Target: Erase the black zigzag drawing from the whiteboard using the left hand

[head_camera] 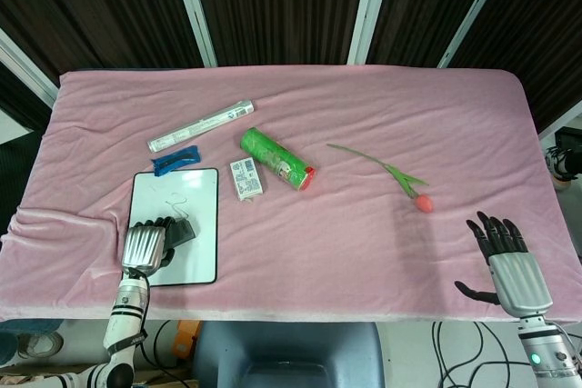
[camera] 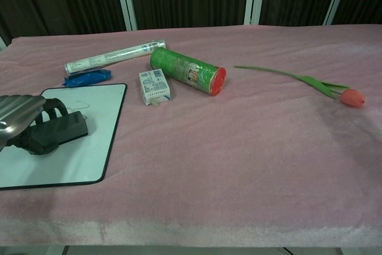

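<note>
A black eraser point(camera: 55, 131) is held in the left hand point(head_camera: 145, 244), with the fingers point(camera: 52, 109) curled over its top. It is pressed flat on the whiteboard point(head_camera: 198, 252), near the middle of the board. The whiteboard lies on the pink cloth point(head_camera: 364, 115) at the left front part of the table. A thin part of the black drawing point(head_camera: 179, 201) is seen on the upper half of the board, just beyond the eraser.

The eraser is judged to be light and stiff, with a soft felt face below, so it should be taken from above at its long sides, as is done now. The board looks thin, smooth and light, and it may slide on the soft cloth if too much side force is given. Even downward pressure is therefore advised for the stroke toward the remaining line.

The right hand point(head_camera: 507, 256) is held above the right front edge of the table with its fingers spread, and nothing is held in it.

A blue clip point(camera: 87, 78), a rolled tube point(camera: 113, 55), a small box point(camera: 154, 86), a green can point(camera: 188, 71) and a flower point(camera: 316, 86) are lying further back on the cloth
</note>
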Controlling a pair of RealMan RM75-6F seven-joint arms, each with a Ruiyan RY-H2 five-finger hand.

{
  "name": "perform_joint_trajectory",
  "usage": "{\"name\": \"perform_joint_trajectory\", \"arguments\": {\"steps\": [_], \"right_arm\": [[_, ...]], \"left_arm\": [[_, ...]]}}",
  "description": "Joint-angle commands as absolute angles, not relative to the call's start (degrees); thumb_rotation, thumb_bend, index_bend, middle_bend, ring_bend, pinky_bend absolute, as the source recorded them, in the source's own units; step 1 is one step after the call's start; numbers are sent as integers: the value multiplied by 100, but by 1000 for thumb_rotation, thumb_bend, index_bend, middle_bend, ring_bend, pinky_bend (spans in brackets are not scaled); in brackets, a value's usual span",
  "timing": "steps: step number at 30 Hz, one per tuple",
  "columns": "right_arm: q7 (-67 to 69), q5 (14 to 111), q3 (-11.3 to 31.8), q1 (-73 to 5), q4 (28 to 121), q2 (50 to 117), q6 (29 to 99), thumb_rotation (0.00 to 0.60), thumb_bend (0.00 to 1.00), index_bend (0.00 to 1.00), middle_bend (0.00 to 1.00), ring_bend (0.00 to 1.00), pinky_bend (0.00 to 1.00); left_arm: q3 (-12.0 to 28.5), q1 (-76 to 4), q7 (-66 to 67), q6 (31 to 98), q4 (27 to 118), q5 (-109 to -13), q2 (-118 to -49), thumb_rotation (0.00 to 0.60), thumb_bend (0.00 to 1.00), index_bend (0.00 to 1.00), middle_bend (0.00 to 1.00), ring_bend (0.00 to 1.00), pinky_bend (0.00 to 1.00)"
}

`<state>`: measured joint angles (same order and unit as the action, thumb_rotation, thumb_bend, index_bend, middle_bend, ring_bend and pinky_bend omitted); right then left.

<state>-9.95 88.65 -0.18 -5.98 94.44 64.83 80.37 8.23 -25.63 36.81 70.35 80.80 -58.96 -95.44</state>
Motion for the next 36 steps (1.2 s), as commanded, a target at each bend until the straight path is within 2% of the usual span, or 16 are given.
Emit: {"name": "perform_joint_trajectory", "arguments": {"steps": [1,19,36], "right_arm": [[-998,8866,-16,-598,9441,6485,8039,600,304,0,0,0,122],[-1033,8814,1,-616,9446,6490,7996,600,304,0,0,0,122],[-636,9003,-66,-595,9481,6310,8076,600,303,0,0,0,124]], "left_arm": [[956,-2602,3580,6935,7918,-5732,-9552,600,712,615,729,637,690],[1370,-2917,3475,6547,7373,-5173,-9646,600,709,614,729,638,686],[1187,-2984,3726,6614,7923,-5068,-9586,600,715,613,729,637,683]]}}
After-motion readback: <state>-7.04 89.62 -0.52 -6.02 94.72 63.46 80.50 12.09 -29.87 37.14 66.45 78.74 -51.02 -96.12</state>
